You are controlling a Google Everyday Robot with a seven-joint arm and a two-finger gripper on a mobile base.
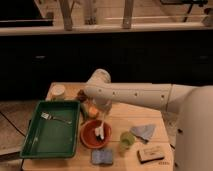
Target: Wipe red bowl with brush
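The red bowl [91,136] sits on the wooden table [135,116] just right of the green tray. The brush [100,131] stands in the bowl, its white-and-dark head on the bowl's inside at the right and its thin whitish handle rising up. My gripper [102,114] hangs from the white arm straight above the bowl's far rim and is shut on the top of the brush handle. The arm hides part of the table behind the bowl.
A large green tray [47,142] holding a fork [55,118] lies left of the bowl. A small green cup [126,140], a blue sponge [102,157], a tan-and-black block [151,153] and a blue-grey cloth [143,131] lie to the right and front. A white cup [58,91] stands at the back left.
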